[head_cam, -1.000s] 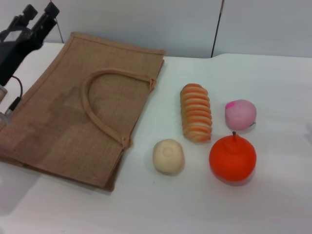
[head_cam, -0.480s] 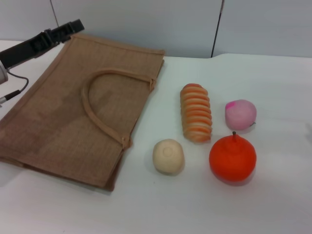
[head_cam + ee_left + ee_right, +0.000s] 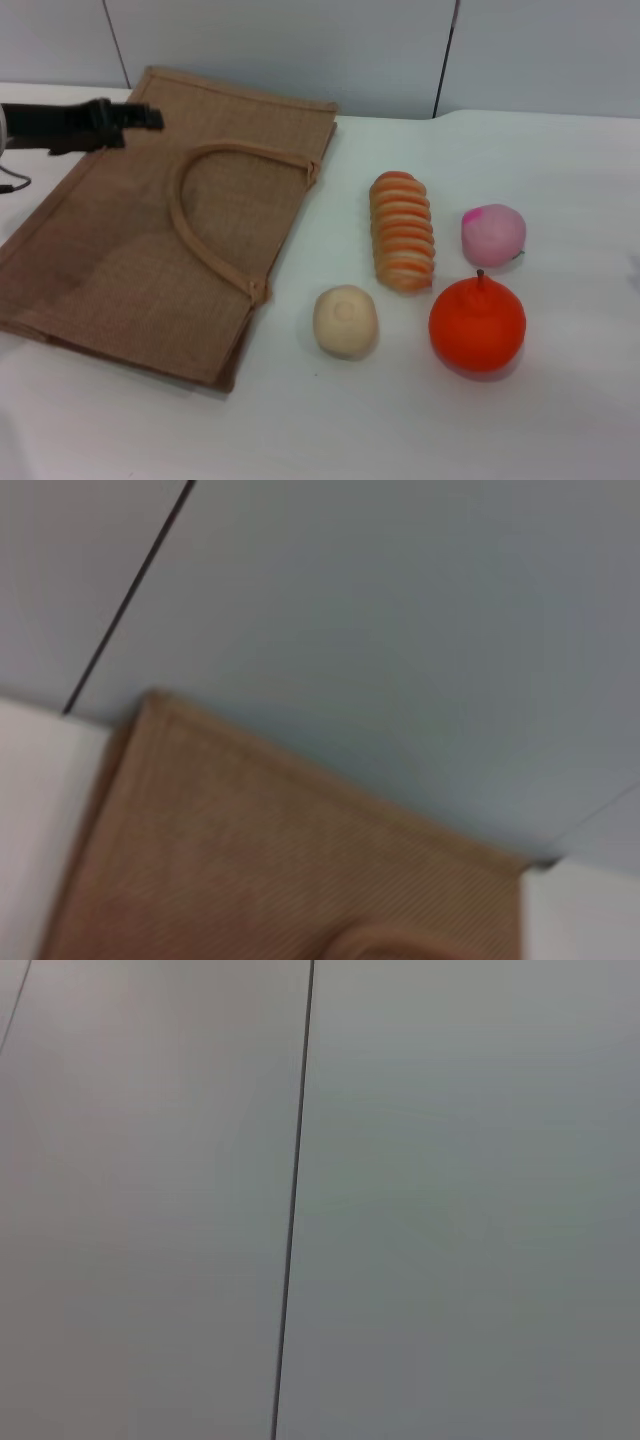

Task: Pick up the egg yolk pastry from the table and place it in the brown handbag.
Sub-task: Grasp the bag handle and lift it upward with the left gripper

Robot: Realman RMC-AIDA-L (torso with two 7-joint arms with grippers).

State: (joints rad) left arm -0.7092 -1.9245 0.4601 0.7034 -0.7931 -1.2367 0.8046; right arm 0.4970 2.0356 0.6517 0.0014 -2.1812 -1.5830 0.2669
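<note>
The left gripper (image 3: 150, 117), fingers open, hovers over the brown handbag (image 3: 130, 260) at its 11 o'clock corner; the egg yolk pastry (image 3: 346, 320) lies at the bag's 4 o'clock.

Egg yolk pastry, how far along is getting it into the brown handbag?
Nothing is done yet. The egg yolk pastry sits untouched on the table. The left end effector hovers over the flat brown handbag, holding nothing. Grasping, carrying and bagging all remain.
</note>
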